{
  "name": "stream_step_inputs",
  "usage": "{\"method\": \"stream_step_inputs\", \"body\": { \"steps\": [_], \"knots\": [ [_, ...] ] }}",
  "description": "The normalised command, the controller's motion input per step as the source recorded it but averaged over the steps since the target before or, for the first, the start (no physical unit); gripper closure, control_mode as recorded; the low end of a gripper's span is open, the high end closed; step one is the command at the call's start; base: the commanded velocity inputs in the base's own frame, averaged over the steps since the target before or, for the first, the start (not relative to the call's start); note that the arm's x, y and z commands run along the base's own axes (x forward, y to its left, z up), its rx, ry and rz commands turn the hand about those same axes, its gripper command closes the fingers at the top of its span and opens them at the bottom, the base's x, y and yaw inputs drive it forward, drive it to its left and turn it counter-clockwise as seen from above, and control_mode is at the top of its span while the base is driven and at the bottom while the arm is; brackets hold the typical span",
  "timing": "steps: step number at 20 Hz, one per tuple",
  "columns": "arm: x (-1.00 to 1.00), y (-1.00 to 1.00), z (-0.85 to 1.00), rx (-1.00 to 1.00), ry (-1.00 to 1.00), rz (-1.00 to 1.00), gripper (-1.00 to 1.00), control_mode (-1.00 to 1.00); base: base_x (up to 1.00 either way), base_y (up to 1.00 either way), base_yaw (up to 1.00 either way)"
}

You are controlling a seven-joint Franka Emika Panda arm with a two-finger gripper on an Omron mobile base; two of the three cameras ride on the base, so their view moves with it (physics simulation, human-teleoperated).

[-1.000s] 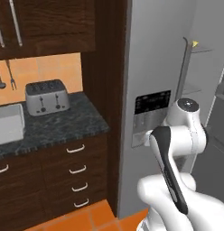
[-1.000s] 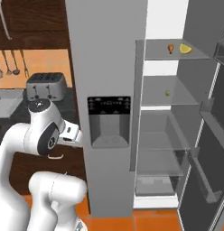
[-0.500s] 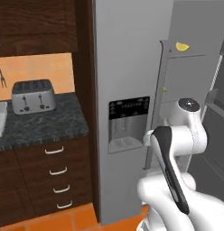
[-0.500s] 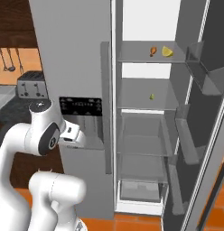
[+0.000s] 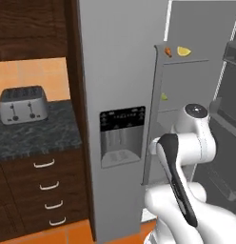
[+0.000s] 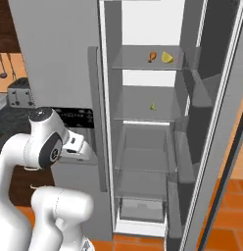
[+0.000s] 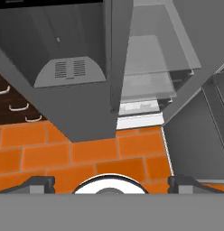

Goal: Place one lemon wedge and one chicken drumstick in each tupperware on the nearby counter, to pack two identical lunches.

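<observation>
No brand, label or legible writing anywhere; black dispenser panel [image 5: 122, 119] on the closed grey fridge door [image 5: 117, 66] carries marks too small to read.

Open grey fridge compartment [image 6: 148, 147] with glass shelves. On the top shelf [image 6: 143, 63]: glossy orange-brown chicken drumstick [image 6: 152, 57] just beside a yellow lemon wedge [image 6: 167, 58], the drumstick nearer the closed door; same pair visible from the left base camera, drumstick [image 5: 168, 51] and wedge [image 5: 183, 51]. One shelf lower, a small pale yellow-green lemon wedge [image 6: 153, 106] alone, also seen at [image 5: 163, 96]. Pale drawer [image 6: 142, 210] at the bottom of the compartment.

Left of the fridge: dark speckled stone tabletop [image 5: 39, 136] over dark wood drawers with curved silver handles [image 5: 44, 163], carrying a silver toaster [image 5: 23, 104]. Dark wood wall cabinet [image 5: 29, 28] above, orange wall behind. Orange tiled floor [image 7: 77, 155] below.

White arm with dark joints [image 5: 184, 157] folded close in front of the fridge, closed door edge between it and the shelves. Gripper [image 7: 109, 184] spread wide, dark fingertips [image 7: 39, 182] near opposite sides of the hand view, nothing between them, pointing down at floor and fridge base.
</observation>
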Motion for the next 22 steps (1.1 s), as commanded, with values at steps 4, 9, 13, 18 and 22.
{"method": "stream_step_inputs", "body": {
  "steps": [4,9,13,18,22],
  "knots": [
    [0.0,0.0,0.0,0.0,0.0,0.0,-1.0,1.0,0.51,-0.66,0.06],
    [0.0,0.0,0.0,0.0,0.0,0.0,-1.0,1.0,0.44,-0.38,0.05],
    [0.0,0.0,0.0,0.0,0.0,0.0,-1.0,1.0,0.5,-0.43,-0.04],
    [0.0,0.0,0.0,0.0,0.0,0.0,-1.0,1.0,0.36,-0.26,-0.05],
    [0.0,0.0,0.0,0.0,0.0,0.0,-1.0,1.0,0.46,0.0,0.0]
  ]
}}
